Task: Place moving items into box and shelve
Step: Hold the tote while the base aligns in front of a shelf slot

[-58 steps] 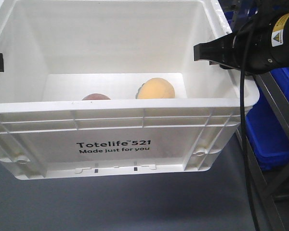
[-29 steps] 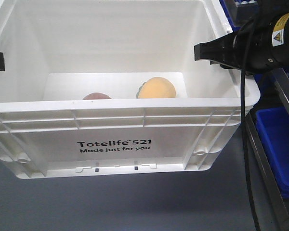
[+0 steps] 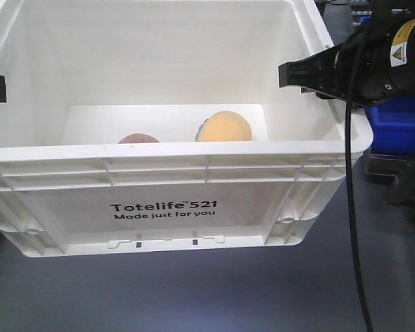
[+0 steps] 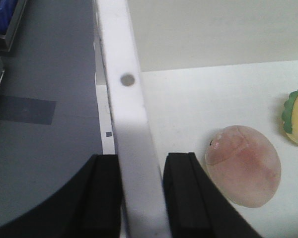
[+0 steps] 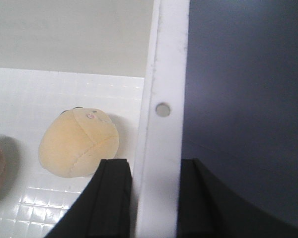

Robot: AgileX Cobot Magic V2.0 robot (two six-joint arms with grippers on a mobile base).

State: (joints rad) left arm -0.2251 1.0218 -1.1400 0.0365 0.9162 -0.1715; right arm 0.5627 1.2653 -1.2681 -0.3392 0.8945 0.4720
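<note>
At the left side of the box (image 3: 159, 207), my left gripper (image 4: 141, 198) is closed on the thick white rim. One black finger (image 4: 102, 198) stands outside the wall and the other one inside, and both touch the rim, so the gap between them is only as wide as the rim. A small round hole (image 4: 127, 79) shows on the rim, a little ahead of the fingers.

At the right side, my right gripper (image 5: 156, 198) grips the opposite rim in the same way, with one finger in the box and one out, both pressed against the plastic. On this rim too a small round hole (image 5: 163, 109) shows ahead of the fingers.

The box is white and ribbed, and it has the black print "Totelife 521 Made just for you" on the near wall. Two fruits lie on its floor, both toward the far wall. The pink fruit (image 4: 243, 171) is on the left part, near the inner finger of my left gripper but not touching it. The yellow fruit (image 5: 79, 144) lies on the right part, just beside the inner finger of my right gripper; I cannot tell if they touch. On one side it has a green edge. The two fruits are near each other but apart.

Outside the box is a dark grey surface (image 3: 194, 297). A blue bin (image 3: 398, 128) is behind my right arm, and a black cable (image 3: 349, 207) hangs down from that arm.
</note>
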